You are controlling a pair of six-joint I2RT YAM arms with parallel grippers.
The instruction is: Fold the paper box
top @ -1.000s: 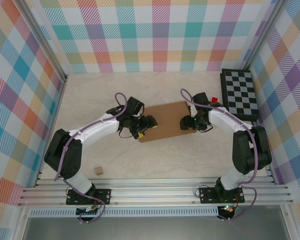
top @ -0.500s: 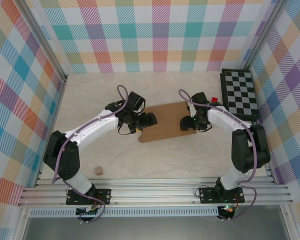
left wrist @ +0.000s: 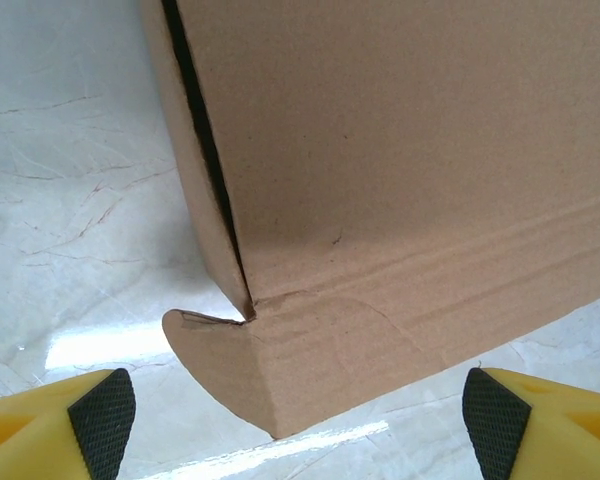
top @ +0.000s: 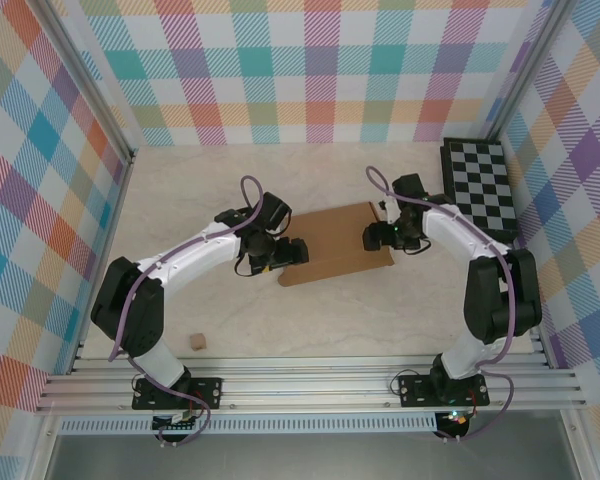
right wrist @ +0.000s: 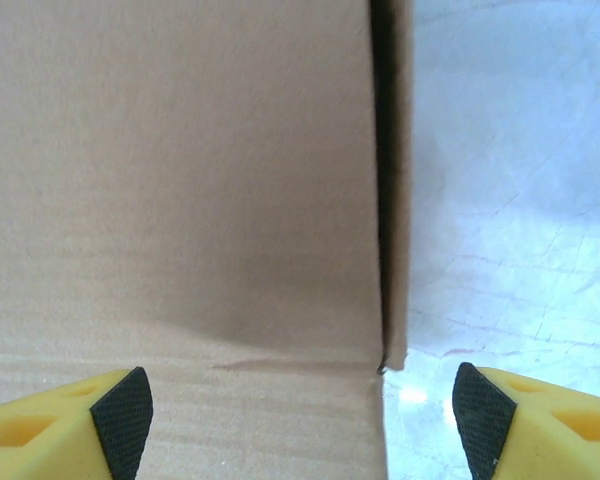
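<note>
At the middle of the counter [top: 180, 190] lies the paper box [top: 332, 247], its lid down and its front flap sticking out. The left hand [top: 288, 252] is at its left end and the right hand [top: 376, 238] at its right end, both spread wide, gripping nothing.

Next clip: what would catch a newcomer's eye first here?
The brown cardboard box lying mid-table, with the left hand and right hand open at its two ends. Around them, bright plaid walls and a black-and-white checkered board in the far right corner.
</note>
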